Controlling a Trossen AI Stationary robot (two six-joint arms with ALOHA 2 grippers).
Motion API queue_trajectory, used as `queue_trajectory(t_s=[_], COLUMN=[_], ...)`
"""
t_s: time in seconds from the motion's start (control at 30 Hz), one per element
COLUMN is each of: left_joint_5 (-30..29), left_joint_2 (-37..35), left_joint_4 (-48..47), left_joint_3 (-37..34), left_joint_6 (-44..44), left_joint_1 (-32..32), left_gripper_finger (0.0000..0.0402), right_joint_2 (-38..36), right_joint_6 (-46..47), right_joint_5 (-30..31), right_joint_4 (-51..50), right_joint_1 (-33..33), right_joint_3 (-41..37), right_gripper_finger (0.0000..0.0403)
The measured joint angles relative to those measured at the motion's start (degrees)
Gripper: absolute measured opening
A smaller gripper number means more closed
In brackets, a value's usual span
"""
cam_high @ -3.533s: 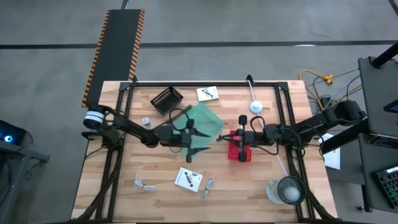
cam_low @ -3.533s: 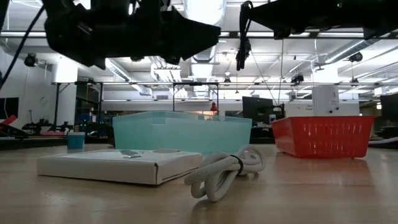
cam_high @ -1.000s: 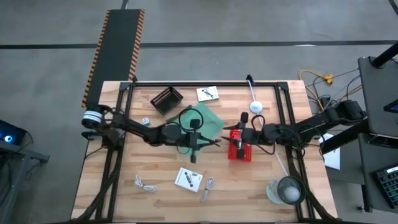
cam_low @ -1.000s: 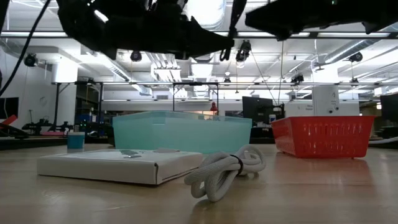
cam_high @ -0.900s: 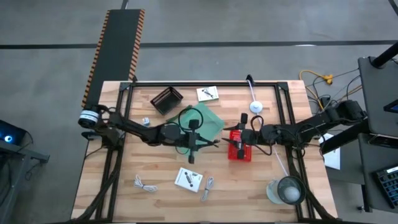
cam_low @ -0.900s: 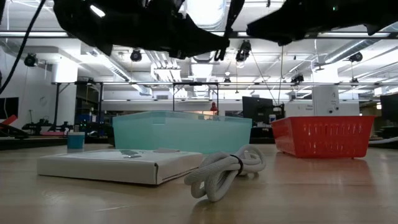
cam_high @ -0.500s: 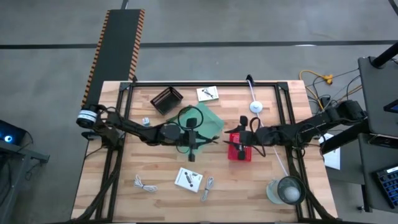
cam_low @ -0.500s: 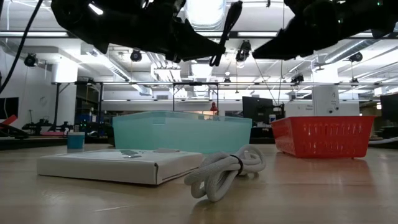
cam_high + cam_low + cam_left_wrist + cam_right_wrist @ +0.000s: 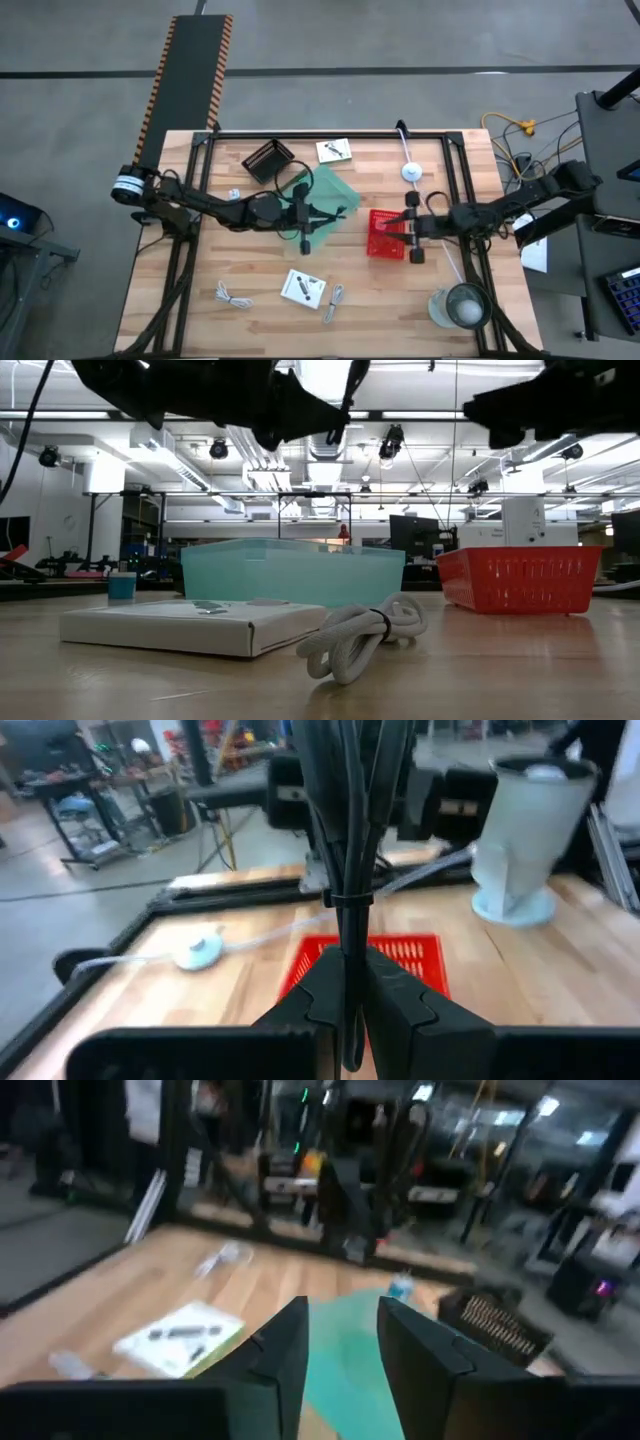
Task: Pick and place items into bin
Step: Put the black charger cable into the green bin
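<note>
The black cable bundle [image 9: 347, 840] – cinched by a thin tie partway up – is pinched between the fingers of my left gripper [image 9: 345, 982], which are pressed together on its lower end. From my left wrist the strands run straight up out of the grip. Seen from above, my left gripper [image 9: 322, 214] hangs over the teal bin [image 9: 338, 190], so the bundle is in the air above that bin, not lying in it.

My right gripper [image 9: 343, 1342] is spread, with a clear gap between the fingers and nothing in it. From above it sits over the red basket [image 9: 378, 236], which stands just beside the teal bin on its right. Its wrist camera looks across the wood towards the teal bin and the left arm beyond.

On the table [image 9: 250, 260], nearer the front edge, a flat white printed packet [image 9: 305, 289] lies with a pale coiled cable [image 9: 335, 297] just beside it – at table height the two look almost touching, the coil [image 9: 365, 632] at the packet's [image 9: 190, 625] right corner. A second small white cable [image 9: 232, 295] lies well apart to the left. Behind the teal bin are a dark mesh basket [image 9: 267, 160] and another white packet [image 9: 334, 151]. A white round puck [image 9: 411, 171] with a thin lead lies behind the red basket, and a clear cup [image 9: 460, 305] stands at the front right corner.
</note>
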Motion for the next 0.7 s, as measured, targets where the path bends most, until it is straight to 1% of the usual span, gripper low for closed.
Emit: queue_trajectory(t_s=[0.07, 0.17, 0.27, 0.47, 0.7], left_joint_5=[-1.3, -3.1, -4.5, -5.9, -5.7], left_joint_2=[-0.7, -1.5, -2.3, -2.9, -2.9], left_joint_4=[-0.6, -2.1, -5.1, -19.7, -34.8], left_joint_3=[-0.2, -0.2, 0.5, 3.5, 8.7], left_joint_6=[-1.0, -1.3, -4.8, -14.3, -25.0], left_joint_1=[0.1, 0.1, 0.6, 3.5, 7.5], left_gripper_finger=[0.0010, 0.0010, 0.0010, 0.0010, 0.0010], right_joint_2=[-1.8, -4.0, -5.0, -5.2, -4.6], right_joint_6=[-3.2, -6.0, -6.8, -9.2, -11.2], right_joint_5=[0.8, 0.7, 0.7, 0.7, 0.7], right_joint_4=[3.6, 3.5, 3.6, 3.8, 3.8], right_joint_1=[-0.1, -0.1, -0.1, -0.1, -0.1], right_joint_3=[-1.5, -3.2, -3.9, -3.9, -3.6], right_gripper_finger=[0.0097, 0.0089, 0.0082, 0.0072, 0.0068])
